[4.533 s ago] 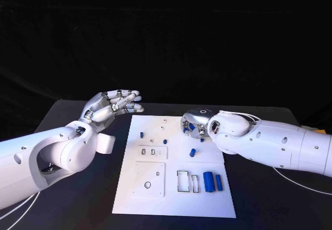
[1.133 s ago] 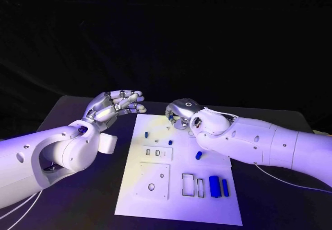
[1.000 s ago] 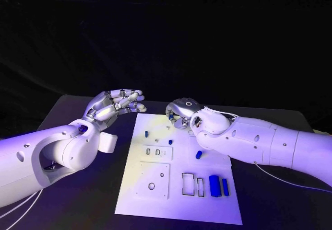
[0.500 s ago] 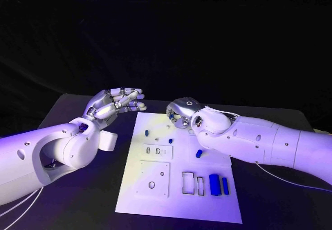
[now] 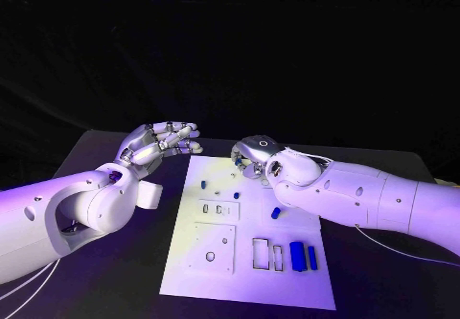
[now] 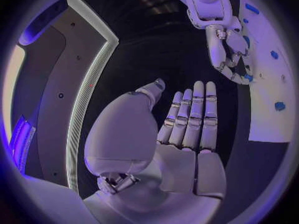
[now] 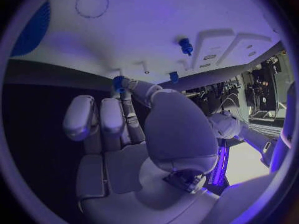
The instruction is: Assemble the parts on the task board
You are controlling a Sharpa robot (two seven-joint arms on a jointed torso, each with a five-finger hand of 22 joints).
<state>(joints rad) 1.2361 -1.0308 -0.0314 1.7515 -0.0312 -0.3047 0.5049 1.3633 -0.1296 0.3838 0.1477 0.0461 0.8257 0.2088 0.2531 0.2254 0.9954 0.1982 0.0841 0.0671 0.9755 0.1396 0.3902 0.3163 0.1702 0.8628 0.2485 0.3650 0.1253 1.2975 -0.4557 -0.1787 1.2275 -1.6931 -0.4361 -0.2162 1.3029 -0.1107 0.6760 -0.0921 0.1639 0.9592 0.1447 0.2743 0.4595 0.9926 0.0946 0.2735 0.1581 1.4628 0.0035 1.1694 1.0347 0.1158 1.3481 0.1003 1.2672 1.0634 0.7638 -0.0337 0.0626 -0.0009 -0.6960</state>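
The right arm has moved its hand point(image 5: 251, 154) a little way along the far edge of the board point(image 5: 251, 279) and barely shifts now, so a peg looks about to be seated there. The left hand point(image 5: 158, 143) stays raised off the board's far left corner, fingers apart, holding nothing. On the board, two long blue parts point(image 5: 303, 256) lie near the front, well away from both hands. The right hand pinches a small blue peg point(image 7: 118, 83) at its fingertips, just above the white surface
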